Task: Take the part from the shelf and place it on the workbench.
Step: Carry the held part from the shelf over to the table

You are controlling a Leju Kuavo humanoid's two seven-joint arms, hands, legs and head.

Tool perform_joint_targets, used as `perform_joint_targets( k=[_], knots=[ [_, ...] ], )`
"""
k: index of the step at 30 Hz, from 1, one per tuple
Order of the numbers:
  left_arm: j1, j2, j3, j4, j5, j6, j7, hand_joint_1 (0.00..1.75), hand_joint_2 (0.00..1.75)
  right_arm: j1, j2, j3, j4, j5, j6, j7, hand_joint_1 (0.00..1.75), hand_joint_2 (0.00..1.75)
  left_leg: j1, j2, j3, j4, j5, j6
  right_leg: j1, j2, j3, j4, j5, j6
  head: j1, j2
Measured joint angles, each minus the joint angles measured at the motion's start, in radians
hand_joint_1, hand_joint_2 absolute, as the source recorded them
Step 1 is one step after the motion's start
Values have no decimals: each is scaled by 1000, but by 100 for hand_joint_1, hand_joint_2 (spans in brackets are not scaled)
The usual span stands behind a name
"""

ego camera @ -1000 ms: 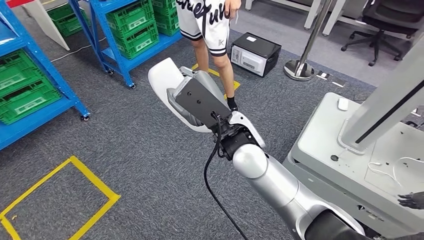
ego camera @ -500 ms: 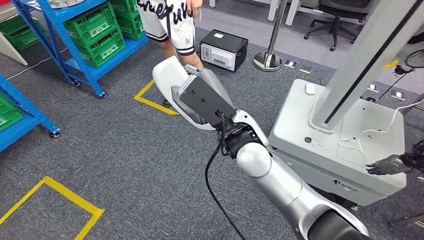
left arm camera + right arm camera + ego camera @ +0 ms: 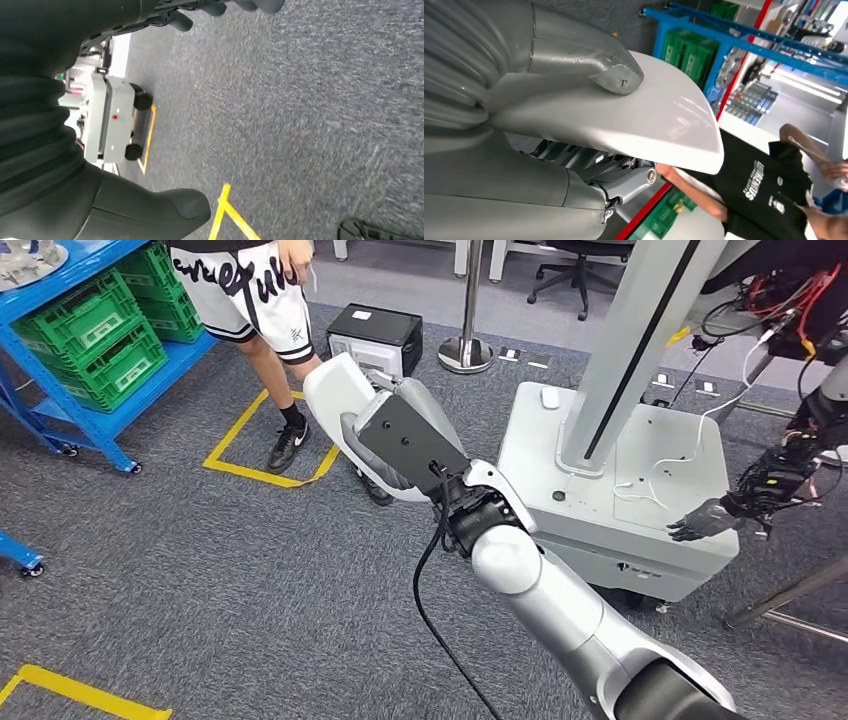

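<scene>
The right hand (image 3: 402, 443) is clamped on the part (image 3: 334, 392), a smooth white curved shell; it is held up in the air just left of the white cart (image 3: 640, 455) and above the grey carpet (image 3: 200, 570), apart from both. In the right wrist view the thick grey thumb (image 3: 591, 65) presses on the shell's rounded outer face while the darker fingers (image 3: 589, 165) curl under its edge, so the part (image 3: 659, 120) sits pinched between them. The silver right arm (image 3: 545, 605) slopes up past the cart's near left corner, a black cable (image 3: 425, 580) hanging from its wrist. The left hand (image 3: 100, 195) holds nothing: its thumb (image 3: 165, 210) and fingers (image 3: 225, 7) stand well apart, with carpet showing between them. A grey column (image 3: 640, 330) rises tilted from the cart's top, where loose white wires (image 3: 660, 475) lie. Left of the cart, beyond the part, a person (image 3: 250, 290) in black-and-white shorts stands by a yellow tape line (image 3: 262, 473). A black box (image 3: 375, 335) sits on the floor behind the cart's left side, a metal post (image 3: 468, 310) beside it. Far left of the cart stands a blue shelf (image 3: 100, 425) holding green crates (image 3: 95, 335)
</scene>
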Motion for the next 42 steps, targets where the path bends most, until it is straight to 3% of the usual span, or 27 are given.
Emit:
perform_joint_targets(
  k=[1,3,5,7,8,9,11,13,14,16,18,19,21,23,24,25,26,28,30,31,32,34,36,38,39,40,42],
  knots=[
    [-1,0,0,0,0,0,0,0,175,1,-1,0,0,0,0,0,175,175,1,13,3,-3,4,7,-1,4,-3,-2,3,6,0,0],
    [-1,-1,0,0,0,0,1,0,175,-1,-3,0,0,0,0,0,175,175,2,39,7,-13,10,22,2,-38,-18,25,-12,15,3,0],
    [0,0,0,0,-1,0,0,0,175,-2,-4,0,0,0,0,0,175,175,1,68,9,-18,12,32,5,-104,-70,133,-69,20,6,0],
    [3,1,0,0,-1,0,1,0,175,0,-5,0,0,0,0,0,175,175,-1,98,9,-17,11,35,2,-125,-134,262,-120,26,6,0],
    [3,1,0,0,-1,0,1,0,175,2,-5,0,1,0,0,0,175,175,-2,113,9,-17,10,35,0,-128,-146,287,-122,28,7,0],
    [3,1,0,0,-1,0,1,0,175,2,-6,0,2,0,0,0,175,175,-2,127,9,-16,9,33,-2,-131,-136,270,-106,30,7,0],
    [1,0,0,0,-2,0,1,0,175,1,-7,0,2,0,0,0,175,175,-1,153,10,-11,4,26,-4,-161,-63,135,-49,30,7,0],
    [0,1,0,-1,-2,0,1,0,175,-2,-6,0,2,-3,1,0,175,175,-5,172,10,-4,-4,13,0,-192,-4,25,-17,19,6,0],
    [0,1,0,-1,-3,0,1,0,175,-3,-6,0,2,-5,2,-1,175,175,-6,180,12,-4,-8,5,3,-197,4,8,-15,11,6,0],
    [-2,2,0,-1,-4,0,1,0,175,-5,-7,0,2,-9,4,-2,175,175,-6,197,20,-10,-10,-7,5,-175,2,8,-12,-6,5,0],
    [-4,0,0,-1,-6,0,1,0,175,-7,-8,-1,2,-14,6,-3,175,175,-2,170,18,8,-28,-18,2,-155,3,3,-7,-19,4,0],
    [-5,0,0,-1,-7,0,1,0,175,-8,-7,0,2,-17,6,-3,175,175,0,142,2,44,-51,-21,0,-145,4,0,-5,-24,3,0],
    [-2,0,0,0,-8,0,1,0,175,-11,-6,0,2,-19,6,-4,175,175,0,93,-57,172,-117,-23,1,-125,4,0,-4,-31,2,0],
    [2,1,0,0,-8,0,2,0,175,-11,-6,0,4,-21,6,-3,175,175,-4,83,-109,272,-143,-17,6,-98,3,2,-5,-33,2,0],
    [4,1,0,0,-8,0,3,0,175,-11,-6,0,4,-24,6,-4,175,175,-6,81,-112,269,-126,-12,8,-84,3,3,-5,-34,2,0],
    [5,1,0,0,-8,0,4,0,175,-11,-6,0,5,-27,6,-5,175,175,-8,75,-94,224,-92,-5,10,-69,3,5,-5,-34,2,0],
    [5,1,0,0,-7,1,6,0,175,-10,-6,0,5,-32,6,-7,175,175,-10,58,-63,151,-51,2,10,-56,4,6,-4,-34,2,0],
    [6,3,0,0,-4,2,9,0,175,-10,-5,0,5,-41,6,-14,175,175,-14,13,-11,30,-4,12,9,-34,1,7,-2,-28,2,0],
    [7,5,0,1,0,6,13,0,175,-7,-5,0,7,-49,4,-20,175,175,-18,-1,5,-4,0,16,5,-12,-4,3,5,-16,2,0],
    [8,5,0,1,1,8,15,0,175,-4,-5,0,7,-53,3,-20,175,175,-20,12,8,-10,4,19,4,0,-6,-1,9,-8,1,0],
    [9,4,1,1,3,10,15,0,175,0,-5,0,8,-56,2,-21,175,175,-18,24,13,-16,9,24,4,1,-8,-1,11,-4,2,0],
    [10,3,1,0,6,14,15,0,175,4,-5,0,9,-59,0,-22,175,175,-14,49,19,-31,19,35,11,-43,-28,38,-15,2,5,0],
    [14,2,2,1,10,18,12,0,175,9,-4,0,9,-56,0,-21,175,175,-15,76,20,-35,21,43,13,-106,-85,156,-77,6,8,0],
    [18,1,2,1,12,19,10,0,175,21,-2,0,9,-45,4,-14,175,175,-16,106,20,-32,17,45,9,-125,-138,265,-116,13,9,0],
    [19,0,2,1,12,20,9,0,175,27,-2,0,8,-39,7,-10,175,175,-16,120,20,-30,15,44,6,-129,-138,269,-109,15,9,0],
    [18,-2,2,1,12,20,9,0,175,31,-2,0,7,-33,10,-7,175,175,-15,134,20,-28,12,42,3,-136,-118,232,-86,18,9,0],
    [14,-4,2,0,11,20,10,0,175,33,-2,-1,2,-27,13,-2,175,175,-16,157,20,-19,4,33,1,-174,-40,95,-32,18,8,0]
  ],
)
